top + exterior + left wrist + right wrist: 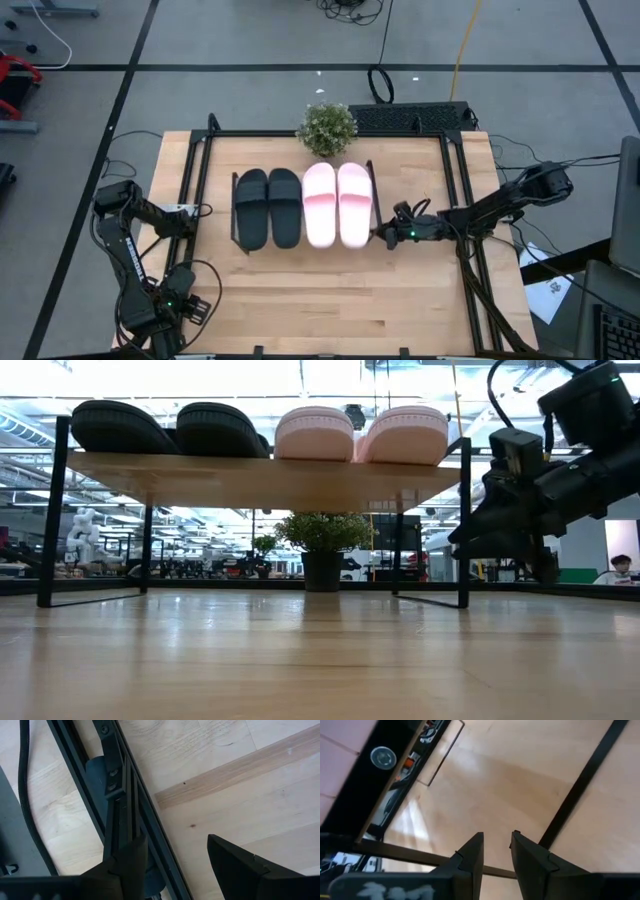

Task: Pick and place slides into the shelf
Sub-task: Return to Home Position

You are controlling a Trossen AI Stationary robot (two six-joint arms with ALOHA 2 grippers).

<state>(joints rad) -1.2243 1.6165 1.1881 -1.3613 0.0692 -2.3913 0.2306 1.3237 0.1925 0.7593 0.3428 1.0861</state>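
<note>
All the slides rest sole-down, side by side, on the shelf (237,215): the black pair (267,208) on its left half, the pink pair (336,203) on its right half. The low view shows the shelf board (270,480) raised on black rod legs, with the black pair (160,428) and the pink pair (360,432) on top. My right gripper (383,237) hovers just off the shelf's right end, beside the pink pair, its fingers (497,847) slightly open and holding nothing. My left gripper (197,305) waits open (177,850) near the table's near left corner.
A small potted plant (327,128) stands at the table's far edge behind the shelf, and shows under the board in the low view (320,535). Black frame rails (465,200) run along the table's sides. Bare wood lies between the shelf and the near edge.
</note>
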